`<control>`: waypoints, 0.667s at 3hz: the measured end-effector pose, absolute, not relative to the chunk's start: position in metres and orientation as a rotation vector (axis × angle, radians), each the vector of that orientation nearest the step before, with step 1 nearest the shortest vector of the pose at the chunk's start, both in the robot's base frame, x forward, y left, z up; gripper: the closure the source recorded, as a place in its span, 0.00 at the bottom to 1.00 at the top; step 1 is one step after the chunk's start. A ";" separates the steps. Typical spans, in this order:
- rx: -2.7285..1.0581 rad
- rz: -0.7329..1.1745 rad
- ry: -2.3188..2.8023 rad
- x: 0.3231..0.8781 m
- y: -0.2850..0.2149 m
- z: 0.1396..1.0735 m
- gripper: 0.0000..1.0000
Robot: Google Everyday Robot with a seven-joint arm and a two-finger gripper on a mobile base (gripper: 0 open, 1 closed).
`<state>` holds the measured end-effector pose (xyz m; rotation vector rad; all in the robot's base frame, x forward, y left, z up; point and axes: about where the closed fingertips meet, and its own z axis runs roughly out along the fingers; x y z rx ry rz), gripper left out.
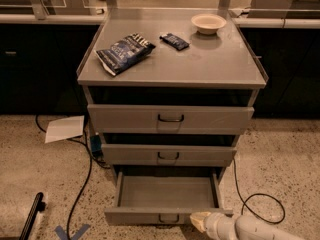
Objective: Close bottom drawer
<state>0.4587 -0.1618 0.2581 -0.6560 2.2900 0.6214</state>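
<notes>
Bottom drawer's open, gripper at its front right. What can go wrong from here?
1. The gripper sits at the right end of the front of the open grey metal bottom drawer, away from its small dark wire handle; an off-centre push may skew and jam it.
2. The black cable looped on the floor lies beside the arm and might snag.

My gripper (pixel 200 219) sits low, by the right end of the bottom drawer (pixel 145 216) front, which juts out past the middle drawer (pixel 125 155). Floor (pixel 125 233) lies open before it. 1 looped cable (pixel 265 195) lies right, 1 black cable (pixel 86 176) left.
</notes>
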 end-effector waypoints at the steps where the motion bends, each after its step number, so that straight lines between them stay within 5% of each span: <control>1: -0.603 0.603 2.351 0.457 -0.166 0.219 1.00; 2: -0.603 0.603 2.351 0.458 -0.166 0.219 1.00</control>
